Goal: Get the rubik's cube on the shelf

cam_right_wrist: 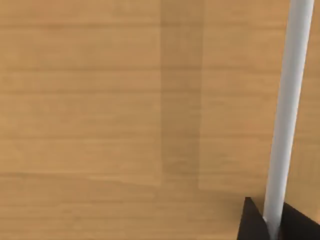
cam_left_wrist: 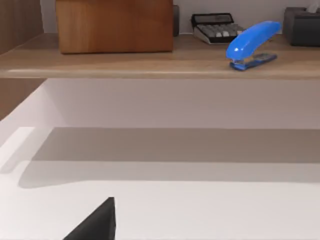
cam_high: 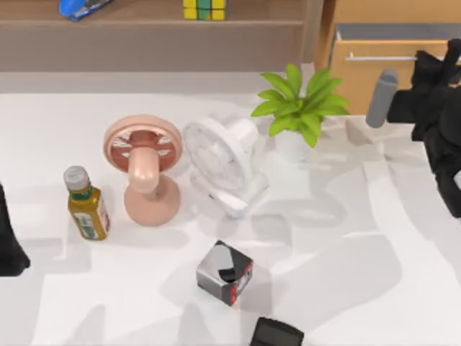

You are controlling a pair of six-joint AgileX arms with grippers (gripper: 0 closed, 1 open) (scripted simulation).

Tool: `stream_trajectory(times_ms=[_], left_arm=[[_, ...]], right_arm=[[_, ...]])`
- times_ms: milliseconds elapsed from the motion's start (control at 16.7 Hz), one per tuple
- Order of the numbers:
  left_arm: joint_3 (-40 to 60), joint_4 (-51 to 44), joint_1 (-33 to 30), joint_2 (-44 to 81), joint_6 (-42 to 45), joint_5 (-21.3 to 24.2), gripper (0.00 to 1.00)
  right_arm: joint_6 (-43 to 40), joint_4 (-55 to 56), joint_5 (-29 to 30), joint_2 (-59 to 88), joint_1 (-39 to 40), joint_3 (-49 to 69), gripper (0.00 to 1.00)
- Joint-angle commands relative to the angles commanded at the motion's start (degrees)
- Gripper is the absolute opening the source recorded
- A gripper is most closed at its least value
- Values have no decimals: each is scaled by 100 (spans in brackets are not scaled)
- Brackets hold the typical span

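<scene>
The rubik's cube (cam_high: 204, 9), with yellow and green squares showing, rests on the long brown shelf (cam_high: 144, 25) at the back, right of a blue stapler (cam_high: 81, 7). My right arm (cam_high: 434, 101) is at the far right in front of the orange-tan drawer cabinet (cam_high: 374, 76). In the right wrist view my right gripper (cam_right_wrist: 274, 222) is shut on the cabinet's pale metal handle (cam_right_wrist: 290, 100), a dark finger on each side of the bar. My left gripper (cam_high: 9, 249) sits parked at the table's left edge, far from the cube.
A pink fan (cam_high: 144, 169), a white fan (cam_high: 223, 166), a potted plant (cam_high: 299, 108), a yellow bottle (cam_high: 86, 205), a grey-black-red box (cam_high: 225, 272) and a dark device (cam_high: 276, 334) stand on the table. A calculator (cam_left_wrist: 215, 26) and a wooden box (cam_left_wrist: 115, 25) share the shelf (cam_left_wrist: 150, 62).
</scene>
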Motion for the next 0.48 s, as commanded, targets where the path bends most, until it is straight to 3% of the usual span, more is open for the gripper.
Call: stream_trajectory(times_ms=[480], left_arm=[[0,0,0,0,0,0,100]], right_arm=[[-4,-716,-167,586,-125,1223,0]])
